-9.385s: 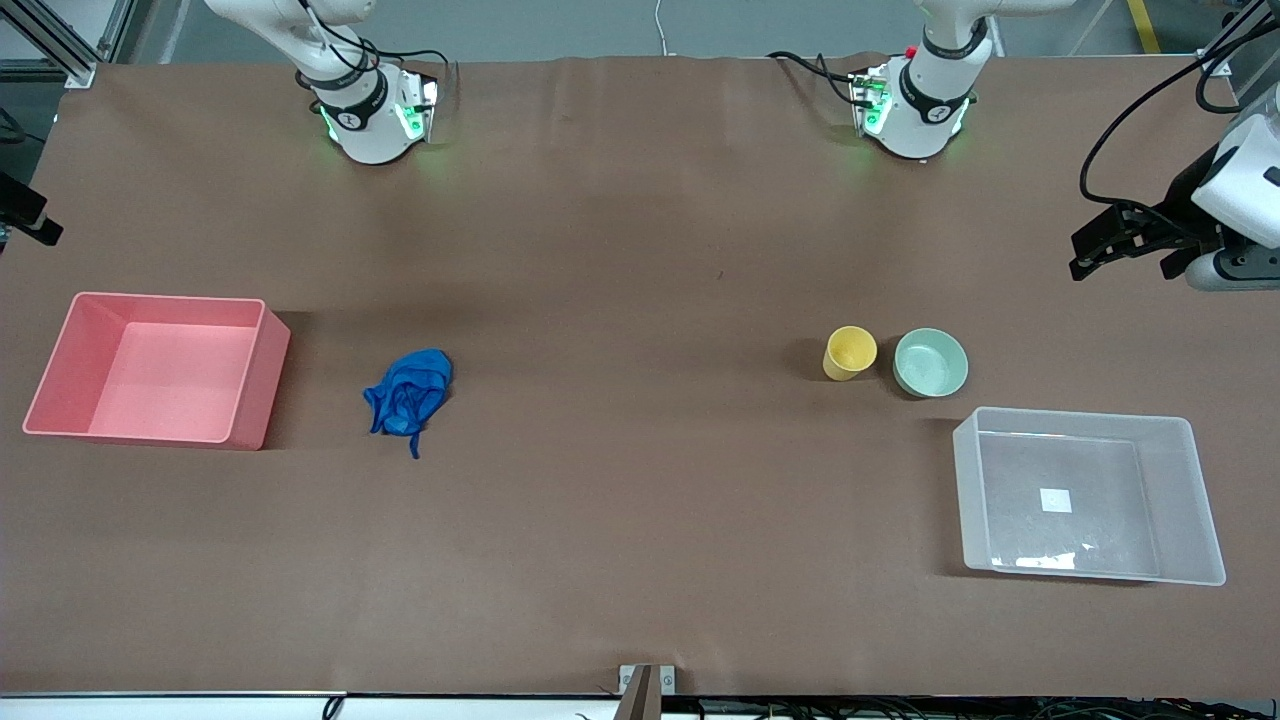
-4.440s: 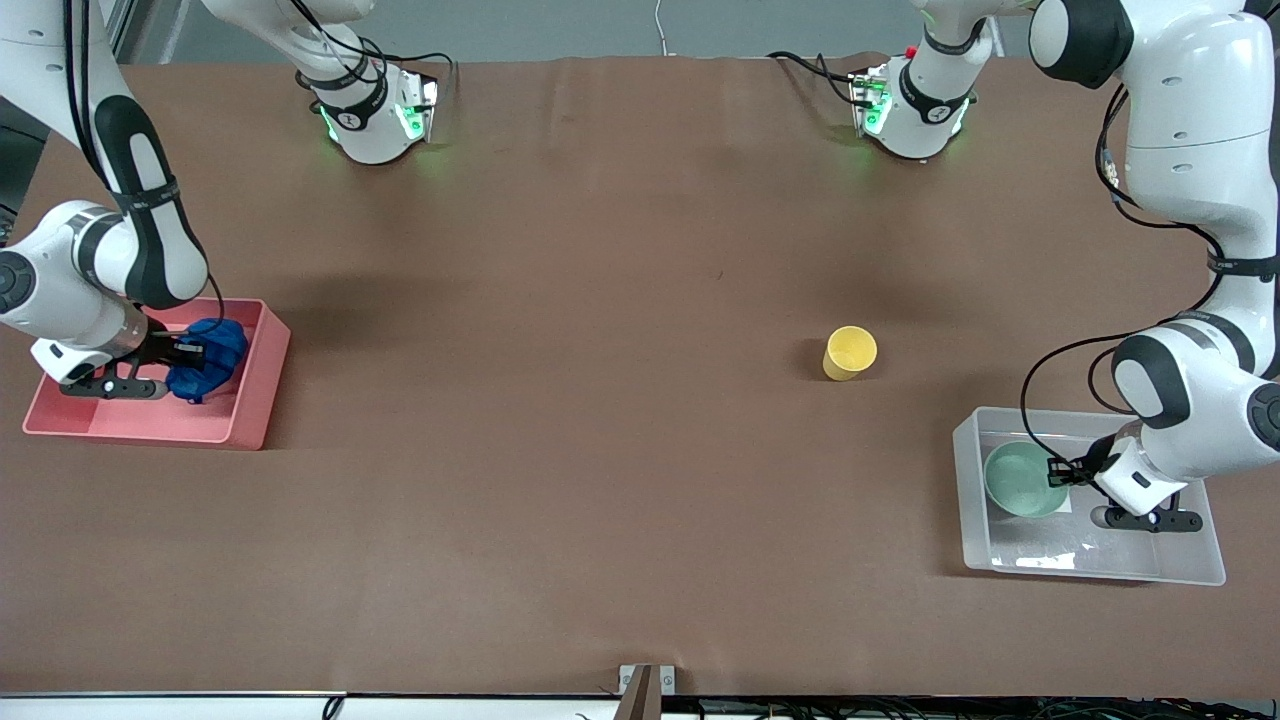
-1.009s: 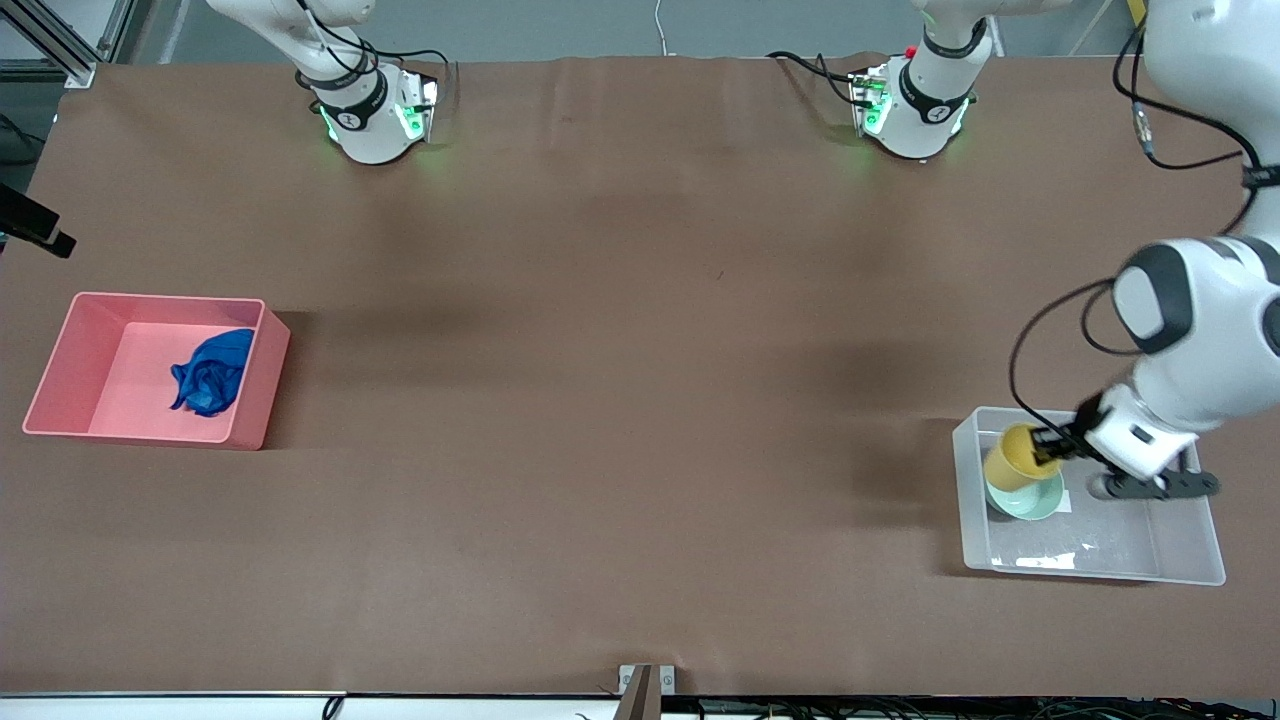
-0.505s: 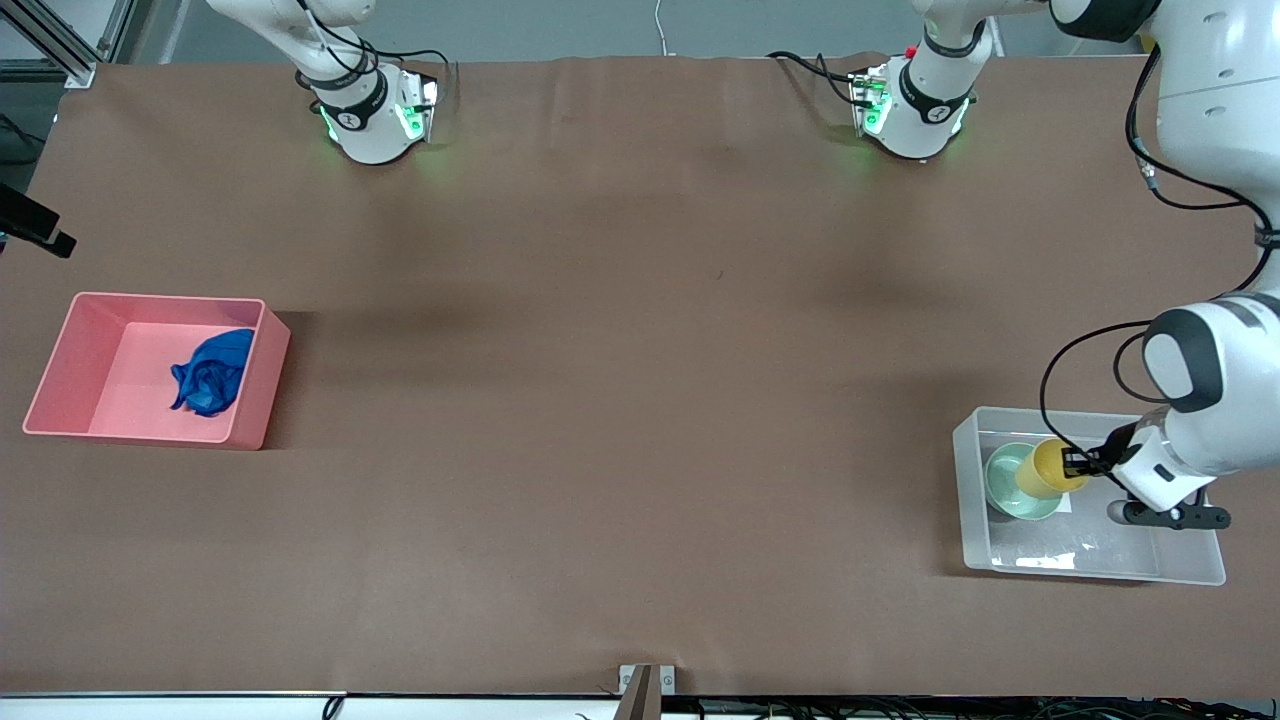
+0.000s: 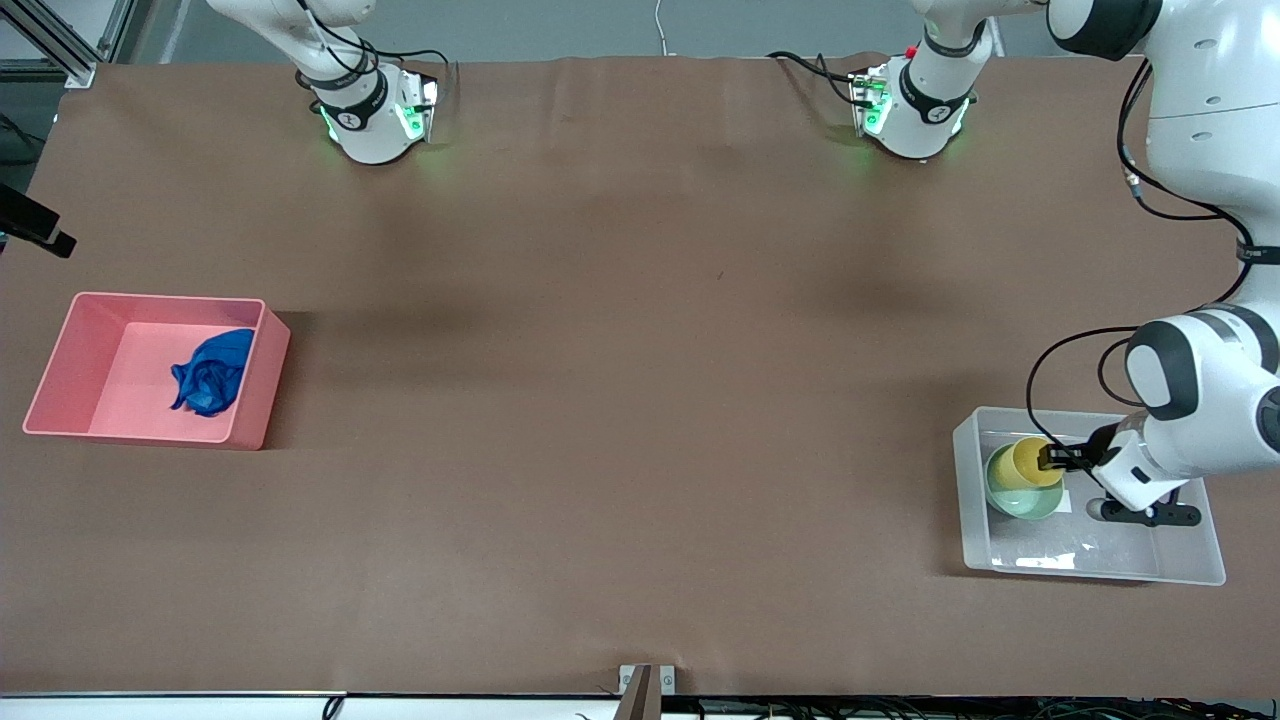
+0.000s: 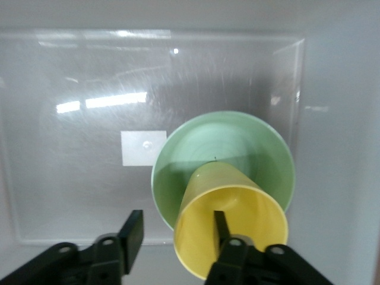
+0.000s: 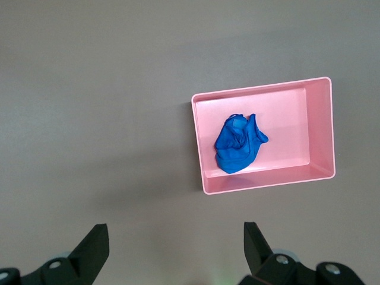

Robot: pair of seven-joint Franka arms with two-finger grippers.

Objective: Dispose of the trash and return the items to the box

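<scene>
Yellow cup — tilted, smooth-walled — sits in mint bowl.

Clear glossy plastic box (scuffed); wrinkled cloth-like trash.

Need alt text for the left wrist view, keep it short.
The left hand, fingers apart with one inside the rim, lets go of the yellow cup tilted in the mint-green bowl. The bowl sits in the clear box, beside its white label.
</scene>
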